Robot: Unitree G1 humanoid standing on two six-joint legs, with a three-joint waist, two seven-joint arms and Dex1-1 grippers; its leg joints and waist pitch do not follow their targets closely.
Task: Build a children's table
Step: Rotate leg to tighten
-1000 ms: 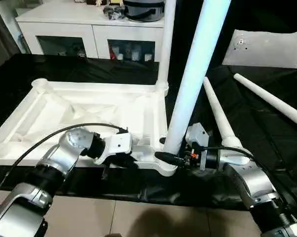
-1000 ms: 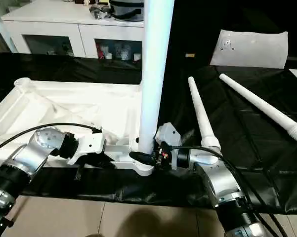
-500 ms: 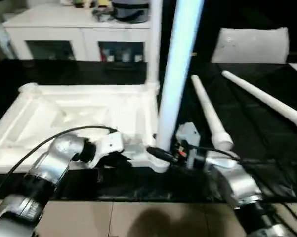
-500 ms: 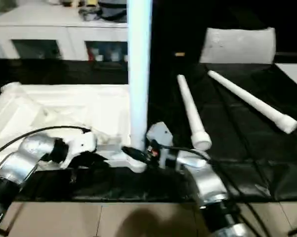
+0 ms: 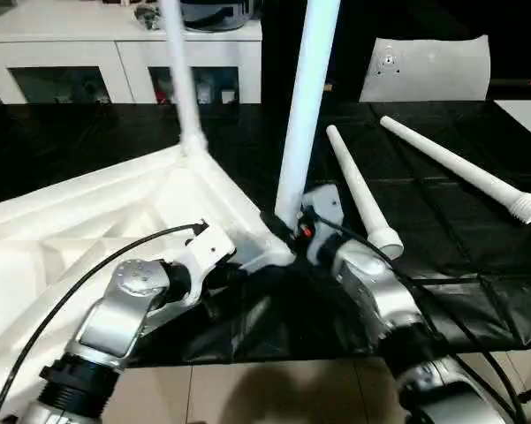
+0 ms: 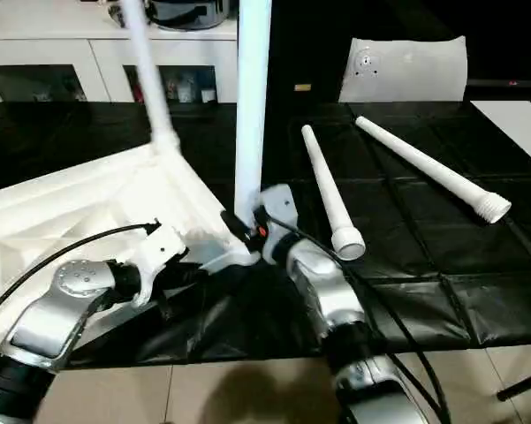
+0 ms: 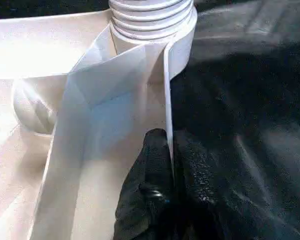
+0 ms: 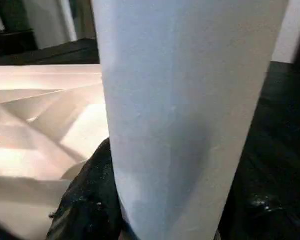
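Head camera first: the white plastic children's table top [image 5: 115, 212] lies upside down, ribbed underside up, on the black-covered counter [image 5: 459, 221], turned at an angle so one corner points toward the robot. Two white tapered tubular legs already stand in its corner sockets, the far leg [image 5: 181, 79] and the near leg [image 5: 305, 106]. Two more loose white legs lie flat on the counter to the right, one [image 5: 362, 190] just beside the right arm, the other [image 5: 459, 168] well apart. The left tool [image 5: 225, 265] sits at the top's near edge, the right tool [image 5: 287, 234] at the base of the near leg.

Left wrist cam: the black fingers [image 7: 147, 200] are pinched together on the thin white rim wall [image 7: 167, 100], right below a ribbed socket [image 7: 152, 20].

Right wrist cam: the leg [image 8: 189, 115] stands between the two black fingers [image 8: 87, 200], which are clamped on it.
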